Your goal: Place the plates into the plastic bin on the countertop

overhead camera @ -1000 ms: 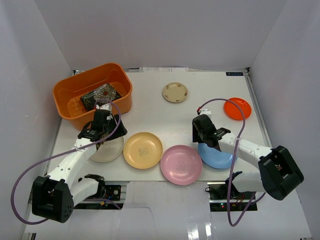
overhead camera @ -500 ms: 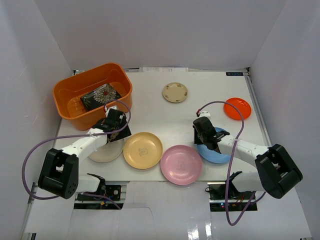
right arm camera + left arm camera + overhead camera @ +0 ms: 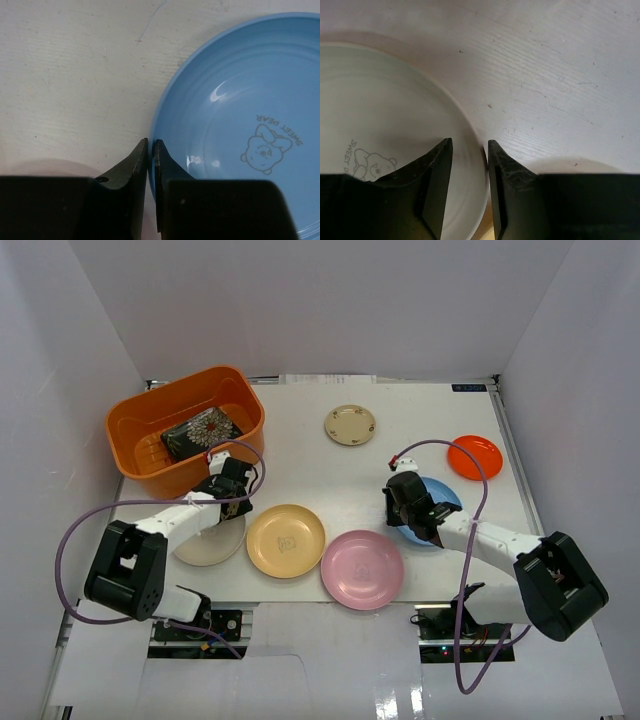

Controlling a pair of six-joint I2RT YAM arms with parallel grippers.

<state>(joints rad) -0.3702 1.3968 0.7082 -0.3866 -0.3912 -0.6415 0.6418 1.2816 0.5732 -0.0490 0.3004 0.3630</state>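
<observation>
The orange plastic bin (image 3: 150, 418) stands at the far left with the square black floral plate (image 3: 203, 430) in it. My left gripper (image 3: 232, 502) is low at the cream plate (image 3: 205, 545), its jaws (image 3: 470, 144) open and straddling that plate's (image 3: 380, 100) rim. My right gripper (image 3: 412, 518) is shut (image 3: 150, 142) on the left rim of the blue plate (image 3: 240, 100), which also shows in the top view (image 3: 440, 502). The yellow plate (image 3: 286, 540), pink plate (image 3: 362, 569), orange-red plate (image 3: 475, 456) and small beige plate (image 3: 350, 424) lie on the countertop (image 3: 300, 455). No dark teal plate shows.
White walls close in the countertop on three sides. The yellow plate's edge (image 3: 491, 227) shows just under the cream rim by my left fingers. The pink plate (image 3: 45, 167) lies close to my right fingers.
My left gripper has come from the bin's side down onto the cream plate's rim. My right gripper has carried the blue plate away from the near edge, toward the far side.
</observation>
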